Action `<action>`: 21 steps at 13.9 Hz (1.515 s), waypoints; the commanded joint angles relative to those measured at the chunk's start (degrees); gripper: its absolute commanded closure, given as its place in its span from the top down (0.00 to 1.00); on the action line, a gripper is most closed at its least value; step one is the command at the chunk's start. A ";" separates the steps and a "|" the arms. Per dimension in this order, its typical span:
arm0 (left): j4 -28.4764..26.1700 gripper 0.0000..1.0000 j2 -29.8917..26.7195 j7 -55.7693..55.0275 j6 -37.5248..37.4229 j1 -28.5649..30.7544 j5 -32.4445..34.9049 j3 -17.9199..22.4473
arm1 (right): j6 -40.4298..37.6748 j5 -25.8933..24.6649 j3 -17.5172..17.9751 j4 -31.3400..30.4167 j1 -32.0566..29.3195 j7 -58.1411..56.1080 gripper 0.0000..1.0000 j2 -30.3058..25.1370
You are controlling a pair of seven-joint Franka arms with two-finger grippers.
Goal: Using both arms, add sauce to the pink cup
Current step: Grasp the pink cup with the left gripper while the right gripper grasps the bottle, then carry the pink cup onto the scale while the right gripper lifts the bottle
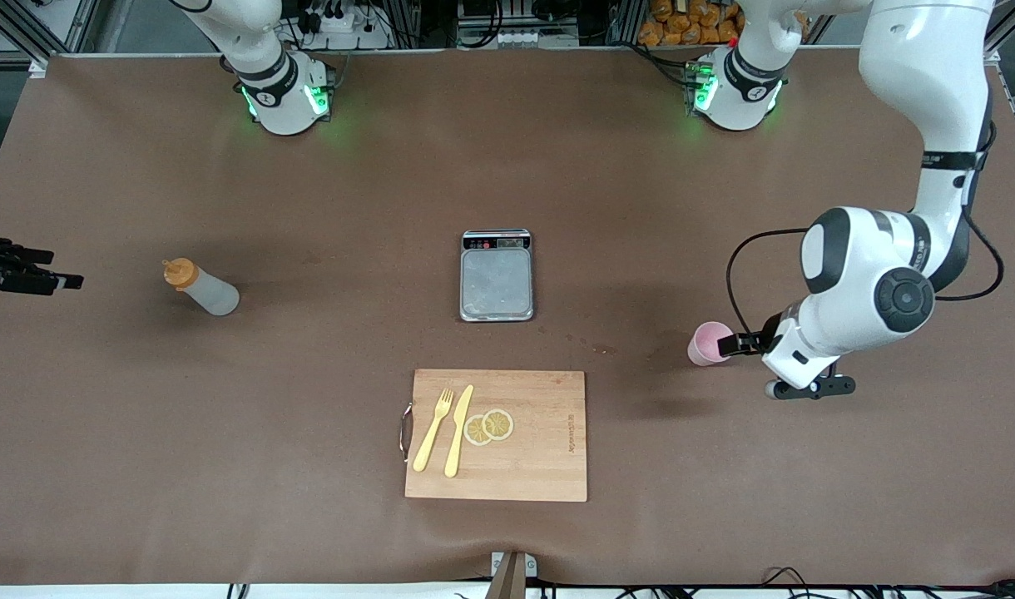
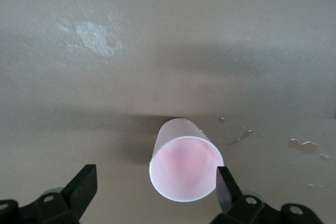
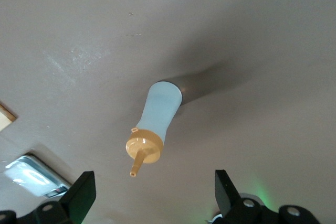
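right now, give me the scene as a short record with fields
left gripper: open, low at the pink cup, cup off centre by one finger
right gripper: open, above the sauce bottle
sauce bottle: upright, ungripped, toward the right arm's end
pink cup: upright, looks empty
mid-table: kitchen scale; nearer the camera, cutting board with fork, knife, lemon slices

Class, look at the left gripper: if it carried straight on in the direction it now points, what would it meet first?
Most likely the pink cup. The left gripper is open, and in its wrist view the cup stands upright just ahead, off-centre, close to one finger. Depth is unclear, so that finger might catch the rim first.
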 commanded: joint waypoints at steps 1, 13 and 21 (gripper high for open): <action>-0.15 1.00 1.30 0.29 -0.96 -1.09 2.67 0.01 | -0.93 7.69 1.00 1.51 -5.48 0.98 1.00 5.85; -1.65 0.73 6.31 -1.11 -0.35 -1.98 5.93 0.09 | -2.16 21.68 1.00 1.51 -8.48 21.72 1.00 22.03; -1.12 0.00 7.19 -1.65 0.71 -2.33 6.20 0.18 | -5.40 26.34 1.09 1.25 -9.27 26.20 1.00 28.89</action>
